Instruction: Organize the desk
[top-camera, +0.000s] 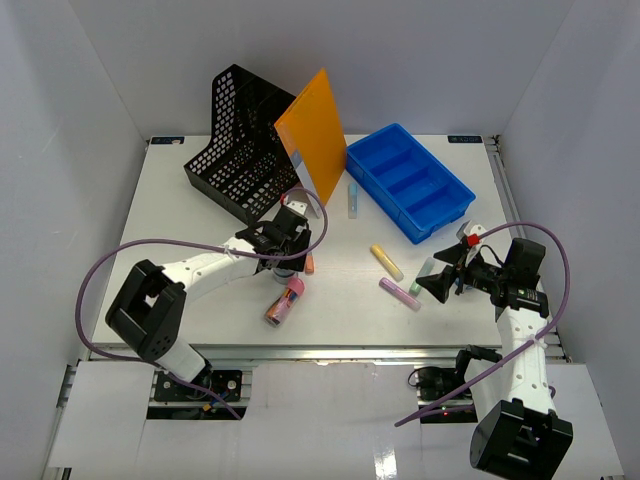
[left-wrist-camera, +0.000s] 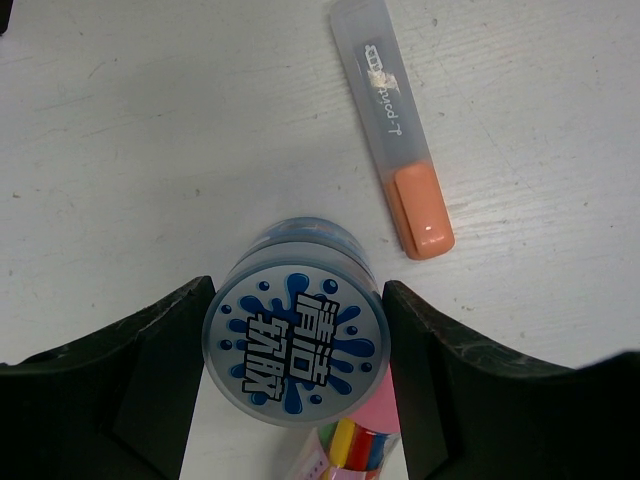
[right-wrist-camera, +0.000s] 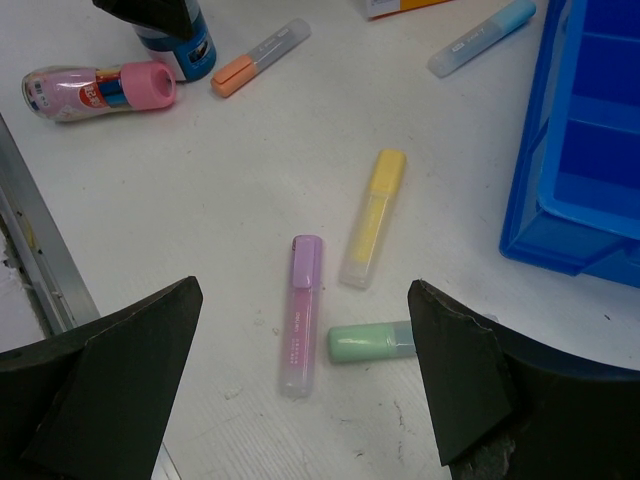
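Left of the blue tray (right-wrist-camera: 522, 215), on the white desk (top-camera: 175, 205), the left gripper (left-wrist-camera: 297, 300) pinches an upright blue-lidded jar (left-wrist-camera: 295, 345), likely light, rigid and slick, best gripped mid-body, while the right gripper (right-wrist-camera: 305, 300) hangs spread before the tray.

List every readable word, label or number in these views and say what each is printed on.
"清洁软胶": round blue-and-white lid of the blue jar.
Orange-capped translucent highlighter: grey barrel print, too blurred to read.
Pink-capped clear tube of coloured pens: label too small to read.
Purple highlighter: faint barrel print, unreadable.
Nothing else legible.
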